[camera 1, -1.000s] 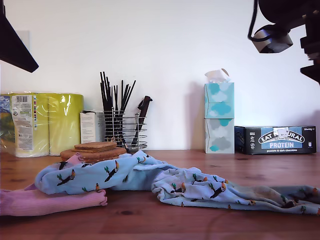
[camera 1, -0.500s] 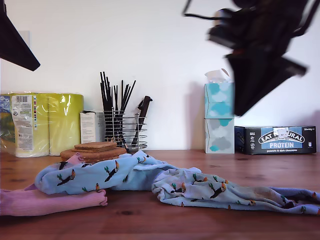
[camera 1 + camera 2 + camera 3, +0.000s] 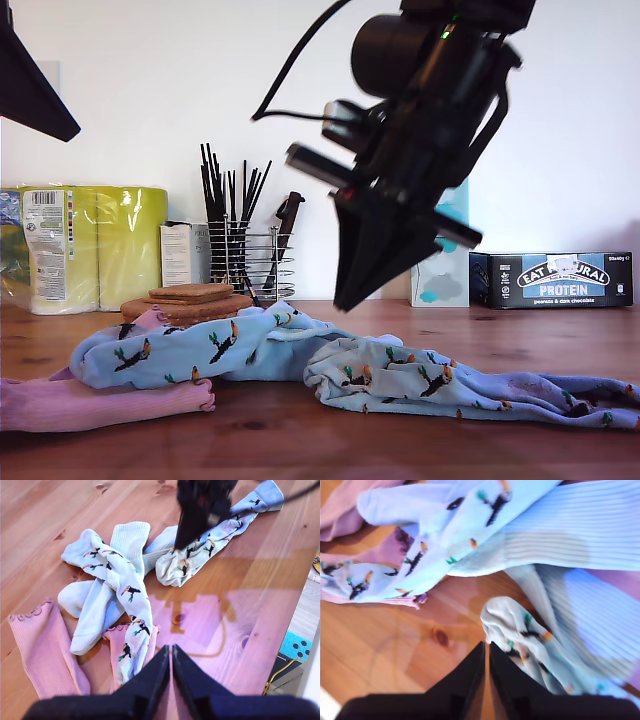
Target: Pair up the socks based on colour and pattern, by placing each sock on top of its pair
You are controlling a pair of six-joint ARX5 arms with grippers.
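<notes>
Illumination was bright and even. In the exterior view the arm was motion-blurred and dark against the wall. The second wrist view was soft and overexposed on the socks; the table showed pink glare.

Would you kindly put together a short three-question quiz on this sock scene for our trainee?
1. True or false: my second tool is holding a sock.
2. The sock nearest that tool's tips is: A pink, B toucan-print, C plain blue.
3. How many pink socks show in the first wrist view?

Key: 1 false, it is shut on nothing; 2 B; 3 two.
</notes>
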